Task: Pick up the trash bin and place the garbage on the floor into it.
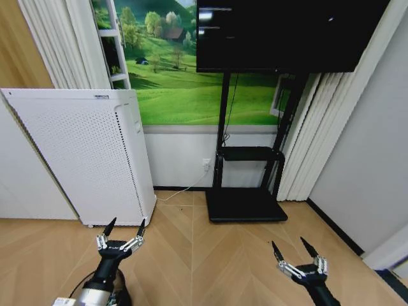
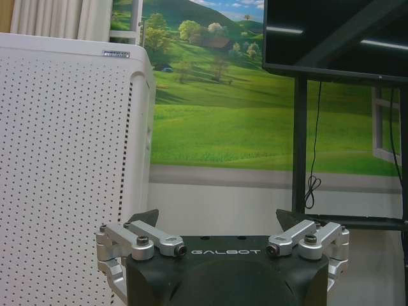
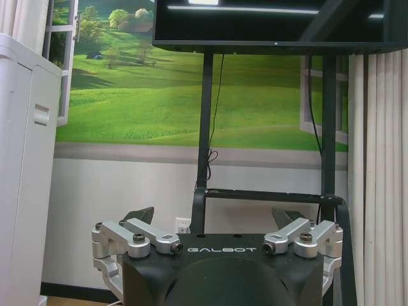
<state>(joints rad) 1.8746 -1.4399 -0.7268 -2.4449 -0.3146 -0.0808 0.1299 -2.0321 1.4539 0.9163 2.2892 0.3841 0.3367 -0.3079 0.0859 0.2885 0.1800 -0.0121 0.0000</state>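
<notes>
Head view. My left pincer [image 1: 125, 227] is held out low at about 7 o'clock in the frame, its two dark fingertips spread apart and released, grasping nothing. My right pincer [image 1: 292, 248] sits at about 5 o'clock, likewise spread wide and empty. Both hang above the floor [image 1: 210, 255], a light tan herringbone parquet. No trash bin or garbage can be made out on the visible stretch of parquet; the floor directly beneath my arms and near my base is cut off by the lower frame edge.

At 12 o'clock from my left pincer, just beyond its fingertips, stands a tall white perforated appliance [image 1: 83, 153] on the floor. At 12 o'clock from the space between the pincers, a black television stand [image 1: 245, 191] carries a dark screen [image 1: 280, 32] whose top is cut off. Behind it a green meadow mural [image 1: 185, 89] covers the wall, with a wall socket [image 1: 206, 164] below and a white cable trailing to the floor. Pale curtains [image 1: 319, 127] hang at 2 o'clock.

Left wrist view. The left pincer [image 2: 217, 220] faces the perforated appliance [image 2: 64, 172] and the mural [image 2: 217, 121].

Right wrist view. The right pincer [image 3: 213, 217] faces the stand's posts [image 3: 204, 127]; the curtain [image 3: 376, 172] closes one side.
</notes>
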